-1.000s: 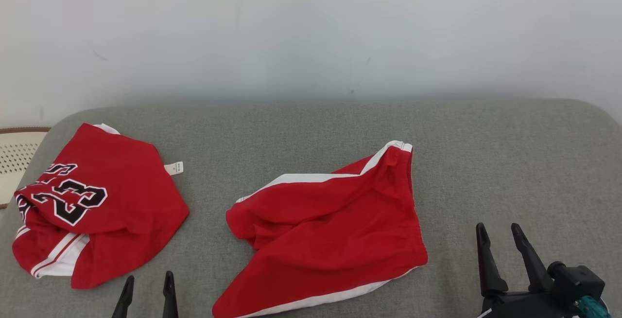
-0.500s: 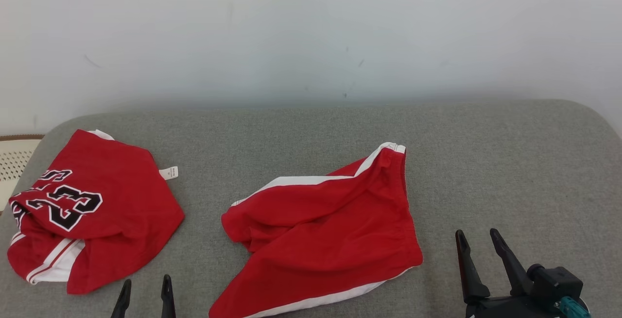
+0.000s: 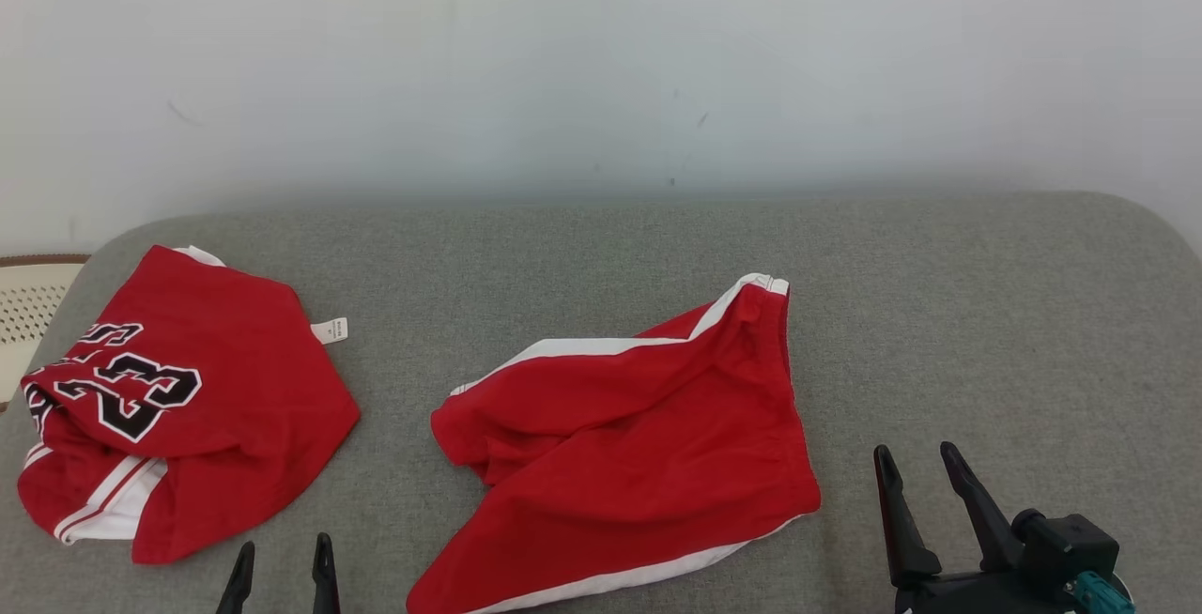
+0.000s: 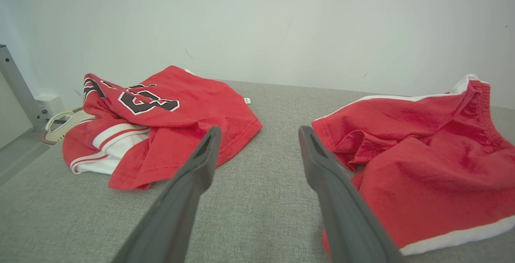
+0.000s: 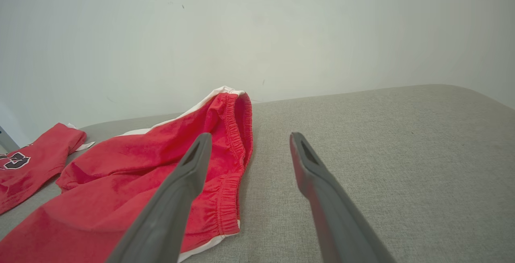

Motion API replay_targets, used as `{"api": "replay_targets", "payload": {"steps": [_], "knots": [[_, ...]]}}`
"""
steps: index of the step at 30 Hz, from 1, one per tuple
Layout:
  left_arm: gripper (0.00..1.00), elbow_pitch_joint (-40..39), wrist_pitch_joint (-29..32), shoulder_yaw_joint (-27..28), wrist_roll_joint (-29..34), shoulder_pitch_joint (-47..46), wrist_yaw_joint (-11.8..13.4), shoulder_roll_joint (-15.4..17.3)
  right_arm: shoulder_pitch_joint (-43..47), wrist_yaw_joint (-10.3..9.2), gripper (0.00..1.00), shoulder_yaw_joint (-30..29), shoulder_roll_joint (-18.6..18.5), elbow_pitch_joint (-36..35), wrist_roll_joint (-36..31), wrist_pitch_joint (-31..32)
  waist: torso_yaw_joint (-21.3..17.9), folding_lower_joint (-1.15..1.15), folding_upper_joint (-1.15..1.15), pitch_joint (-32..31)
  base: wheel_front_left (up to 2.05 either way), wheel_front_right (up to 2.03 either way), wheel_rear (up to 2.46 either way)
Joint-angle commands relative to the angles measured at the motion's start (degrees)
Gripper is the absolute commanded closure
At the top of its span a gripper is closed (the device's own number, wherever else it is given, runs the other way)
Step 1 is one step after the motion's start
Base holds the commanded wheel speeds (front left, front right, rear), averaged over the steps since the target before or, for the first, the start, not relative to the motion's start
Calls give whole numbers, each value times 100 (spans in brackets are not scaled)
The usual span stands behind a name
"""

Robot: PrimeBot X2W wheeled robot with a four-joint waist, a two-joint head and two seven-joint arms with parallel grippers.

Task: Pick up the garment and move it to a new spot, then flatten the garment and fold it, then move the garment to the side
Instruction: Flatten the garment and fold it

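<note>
Both grippers stand spread, holding nothing: the left gripper (image 3: 285,553) sits near the front, between a numbered jersey (image 3: 188,398) and the red shorts (image 3: 639,445), and the right gripper (image 3: 914,456) is just right of them. The shorts lie rumpled in the middle of a grey padded surface (image 3: 986,314) before a white wall (image 3: 601,60), with white stripes down their sides. Elastic waist to the right, legs to the left; long axis from near-left to far-right

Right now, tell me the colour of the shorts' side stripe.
The stripe is white on red shorts; the head view shows it best.
</note>
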Motion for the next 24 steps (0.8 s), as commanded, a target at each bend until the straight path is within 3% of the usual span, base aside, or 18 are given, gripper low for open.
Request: {"api": "replay_targets", "payload": {"steps": [1, 24], "knots": [[0, -22, -21, 3, 13, 76, 10, 5, -25, 3, 0, 29, -6, 20, -2, -6, -3, 0, 0, -1, 0, 0, 0], [0, 42, -21, -47, -119, 69, -34, -14, -59, 3, 0, 78, -48, 149, 60, -75, -23, 0, 0, -49, 0, 0, 0]]}}
